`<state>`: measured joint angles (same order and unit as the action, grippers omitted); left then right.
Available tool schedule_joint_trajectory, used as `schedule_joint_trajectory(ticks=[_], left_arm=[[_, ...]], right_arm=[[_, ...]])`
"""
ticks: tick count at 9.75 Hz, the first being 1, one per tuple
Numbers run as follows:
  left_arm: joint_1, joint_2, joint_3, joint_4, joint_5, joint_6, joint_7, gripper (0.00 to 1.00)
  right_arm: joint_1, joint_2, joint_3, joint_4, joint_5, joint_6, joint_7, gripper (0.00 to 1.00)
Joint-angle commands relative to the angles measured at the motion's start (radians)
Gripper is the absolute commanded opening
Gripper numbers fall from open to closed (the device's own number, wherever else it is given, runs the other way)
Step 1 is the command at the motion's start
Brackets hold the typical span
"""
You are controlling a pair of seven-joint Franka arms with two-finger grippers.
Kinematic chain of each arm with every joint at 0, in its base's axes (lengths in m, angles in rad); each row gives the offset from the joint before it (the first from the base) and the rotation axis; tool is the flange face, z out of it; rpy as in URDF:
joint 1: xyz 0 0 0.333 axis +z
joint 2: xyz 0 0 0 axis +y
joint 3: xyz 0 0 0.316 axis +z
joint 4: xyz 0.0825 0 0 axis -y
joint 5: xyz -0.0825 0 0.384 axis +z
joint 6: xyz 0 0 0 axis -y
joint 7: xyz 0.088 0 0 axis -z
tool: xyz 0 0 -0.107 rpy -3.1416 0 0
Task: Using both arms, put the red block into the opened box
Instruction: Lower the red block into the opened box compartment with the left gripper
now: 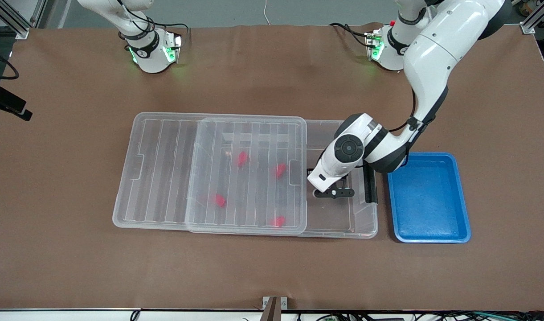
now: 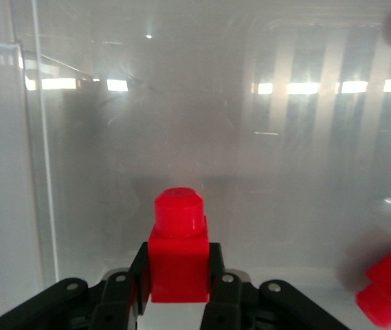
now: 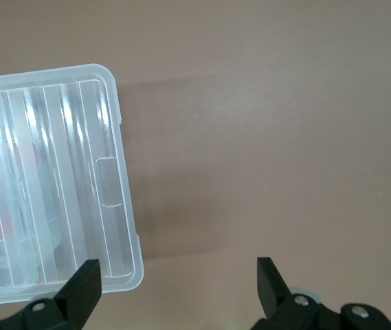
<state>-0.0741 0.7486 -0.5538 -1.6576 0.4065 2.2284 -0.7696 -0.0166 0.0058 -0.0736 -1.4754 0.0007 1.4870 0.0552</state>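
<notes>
Left end effector (image 2: 178, 292) clamps the red block (image 2: 179, 251) by its flat sides inside the box (image 1: 365, 223): light, rigid, slick plastic. Right end effector (image 3: 178, 285) hangs spread, empty, over the surface (image 3: 284, 137).

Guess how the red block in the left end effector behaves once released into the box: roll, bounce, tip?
The red block looks like hard moulded plastic, so probably stiff and light. Its flat-sided base should resist rolling, though the round stud on top could tip it. The box floor looks smooth, so it may skid slightly.
</notes>
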Motion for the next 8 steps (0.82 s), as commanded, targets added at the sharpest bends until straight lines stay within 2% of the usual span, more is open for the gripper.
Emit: schedule_joint_trajectory(ticks=[1, 2, 3, 5, 8], left_arm=[[0.002, 0.035, 0.012, -0.001, 0.054, 0.028, 0.001, 0.62], [0.008, 0.026, 0.012, -0.001, 0.052, 0.027, 0.003, 0.74], [0.013, 0.023, 0.011, 0.001, 0.052, 0.027, 0.001, 0.77], [0.014, -0.013, 0.005, 0.018, 0.041, 0.008, -0.004, 0.99], [0.034, -0.109, -0.029, 0.029, -0.016, -0.087, -0.004, 0.99]], right_arm=[[-0.011, -0.004, 0.001, -0.002, 0.019, 0.003, -0.014, 1.0], [-0.011, -0.004, 0.003, -0.003, 0.019, 0.001, -0.012, 1.0], [-0.011, -0.004, 0.001, -0.003, 0.019, 0.003, -0.012, 1.0], [-0.011, -0.004, 0.001, -0.003, 0.019, 0.004, -0.014, 1.0], [-0.013, -0.004, 0.001, -0.003, 0.019, -0.001, -0.014, 1.0]])
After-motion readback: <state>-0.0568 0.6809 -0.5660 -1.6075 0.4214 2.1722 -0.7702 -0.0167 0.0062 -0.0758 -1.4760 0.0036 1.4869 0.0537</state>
